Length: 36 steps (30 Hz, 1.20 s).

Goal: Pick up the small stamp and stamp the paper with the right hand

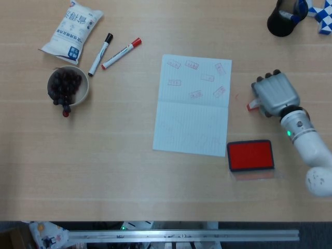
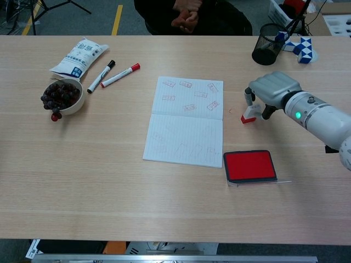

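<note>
The small stamp [image 2: 250, 114], white with a red base, stands on the table just right of the paper [image 2: 186, 120]. My right hand [image 2: 272, 90] hangs over it with fingers curled down around its top. In the head view only the stamp's edge [image 1: 252, 106] peeks out from under the right hand [image 1: 275, 94], so I cannot tell whether the fingers press on it. The paper [image 1: 193, 104] carries several red stamp marks on its upper half. My left hand shows in neither view.
A red ink pad [image 2: 249, 165] lies open in front of the hand. A black pen cup [image 2: 265, 50] stands at the back right. Far left are a bowl of dark fruit [image 2: 62, 96], two markers [image 2: 112, 74] and a white packet [image 2: 79, 57].
</note>
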Tool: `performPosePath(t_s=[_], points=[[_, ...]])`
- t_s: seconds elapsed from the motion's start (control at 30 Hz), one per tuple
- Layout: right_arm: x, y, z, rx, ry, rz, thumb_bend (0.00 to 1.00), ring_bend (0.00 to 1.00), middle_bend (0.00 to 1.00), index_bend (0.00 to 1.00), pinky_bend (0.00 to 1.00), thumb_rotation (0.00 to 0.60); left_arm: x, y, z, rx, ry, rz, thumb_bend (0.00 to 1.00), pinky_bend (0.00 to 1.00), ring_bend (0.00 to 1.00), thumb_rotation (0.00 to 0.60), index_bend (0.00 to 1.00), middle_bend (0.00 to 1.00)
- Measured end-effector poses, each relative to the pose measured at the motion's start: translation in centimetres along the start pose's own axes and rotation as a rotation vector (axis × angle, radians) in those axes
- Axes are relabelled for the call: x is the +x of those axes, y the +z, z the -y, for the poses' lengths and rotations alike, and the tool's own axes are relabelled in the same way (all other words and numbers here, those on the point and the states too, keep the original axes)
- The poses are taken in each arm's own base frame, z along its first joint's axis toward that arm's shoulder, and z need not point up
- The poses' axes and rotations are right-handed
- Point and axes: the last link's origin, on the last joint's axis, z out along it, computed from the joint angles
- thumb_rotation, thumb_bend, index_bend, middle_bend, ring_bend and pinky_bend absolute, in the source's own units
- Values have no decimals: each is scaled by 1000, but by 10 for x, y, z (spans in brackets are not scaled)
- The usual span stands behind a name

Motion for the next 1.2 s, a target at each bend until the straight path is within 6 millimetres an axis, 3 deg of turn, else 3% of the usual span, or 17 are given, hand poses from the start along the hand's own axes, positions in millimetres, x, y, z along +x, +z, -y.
performPosePath(t_s=[0.27, 0.47, 0.83, 1.2], points=[[11, -14, -11, -18, 24, -30, 278, 286, 364, 385, 250, 600, 2, 2, -1, -2, -3, -9, 175, 98, 177, 600, 80, 106], [23, -39, -29, -61, 41, -83, 286, 286, 364, 384, 248, 600, 3, 6, -3, -14, -7, -22, 175, 99, 177, 600, 80, 106], [34, -106, -85, -239, 56, -259, 296, 297, 410, 423, 254, 600, -1, 15, -14, -72, -8, -54, 175, 98, 177, 600, 80, 106], [18, -176, -129, -377, 137, -374, 298, 339, 444, 477, 289, 600, -1, 17, -22, -103, 0, -116, 175, 98, 177, 600, 80, 105]])
